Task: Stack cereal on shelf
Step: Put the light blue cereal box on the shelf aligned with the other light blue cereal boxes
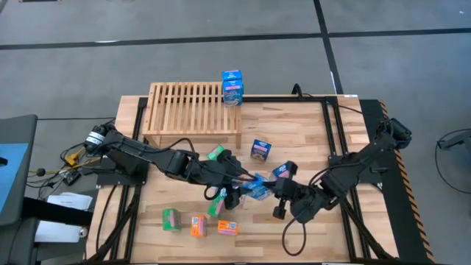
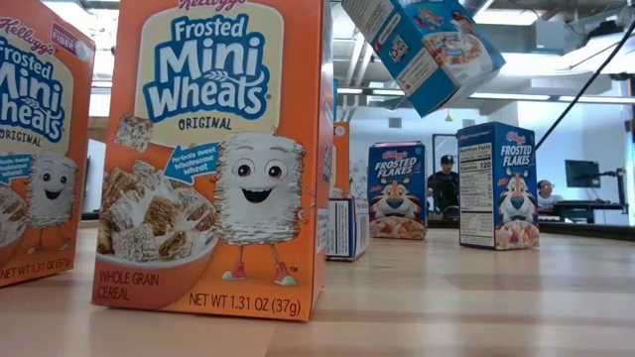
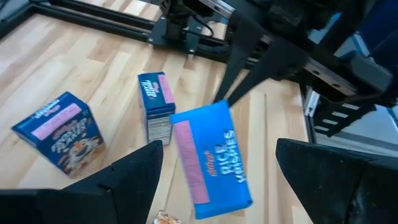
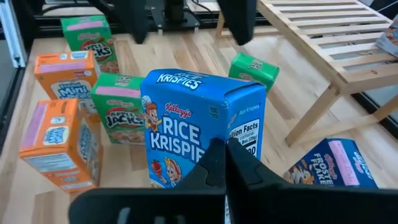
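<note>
Tabletop [image 1: 309,140]: light wood planks, bordered by a black frame.
Floor [image 1: 221,44]: grey, crossed by dark seam lines.
People [image 2: 444,183]: two seated far behind the table, near a monitor [image 2: 581,174].

A blue Rice Krispies box [image 4: 202,127] hangs tilted above mid-worktop. The slatted light-wood shelf [image 1: 188,107] stands far left, two blue boxes at its right end. Orange Mini-Wheats boxes [image 1: 199,225] and green boxes [image 1: 171,218] stand near, blue Frosted Flakes boxes [image 1: 260,149] mid-worktop.

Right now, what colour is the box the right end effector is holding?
Blue, a Rice Krispies box, held by the right end effector; clearest in the right wrist view.
</note>
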Available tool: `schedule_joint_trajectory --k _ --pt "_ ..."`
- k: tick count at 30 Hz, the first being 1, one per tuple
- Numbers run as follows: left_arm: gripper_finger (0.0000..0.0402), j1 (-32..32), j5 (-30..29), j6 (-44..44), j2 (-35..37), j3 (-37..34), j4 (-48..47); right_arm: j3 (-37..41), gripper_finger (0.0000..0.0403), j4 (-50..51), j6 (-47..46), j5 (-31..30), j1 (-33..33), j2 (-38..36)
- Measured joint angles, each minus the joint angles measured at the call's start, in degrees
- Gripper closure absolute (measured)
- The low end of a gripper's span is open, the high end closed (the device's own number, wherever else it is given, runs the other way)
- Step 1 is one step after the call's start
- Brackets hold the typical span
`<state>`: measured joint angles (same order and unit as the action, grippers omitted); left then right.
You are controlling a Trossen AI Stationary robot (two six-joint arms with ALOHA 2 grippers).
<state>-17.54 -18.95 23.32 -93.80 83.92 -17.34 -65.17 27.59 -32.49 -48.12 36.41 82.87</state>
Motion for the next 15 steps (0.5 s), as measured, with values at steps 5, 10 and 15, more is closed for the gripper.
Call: schedule_joint_trajectory --k 5,10,15 --pt "0.0099 0.18 -0.41 0.08 -0.02 0.00 -1.51 0.00 0.0394 0.03 0.86 0.03 -0.93 0.00" --pt "0.0099 1.14 -1.66 0.06 -0.04 0.00 -2.55 0.00 0.0394 -0.26 1.70 0.04 -0.97 0.00" --pt "0.0099 2.08 2.09 2.21 -2.66 -0.62 -1.65 0.10 0.0394 -0.14 1.70 0.43 -0.95 0.00"
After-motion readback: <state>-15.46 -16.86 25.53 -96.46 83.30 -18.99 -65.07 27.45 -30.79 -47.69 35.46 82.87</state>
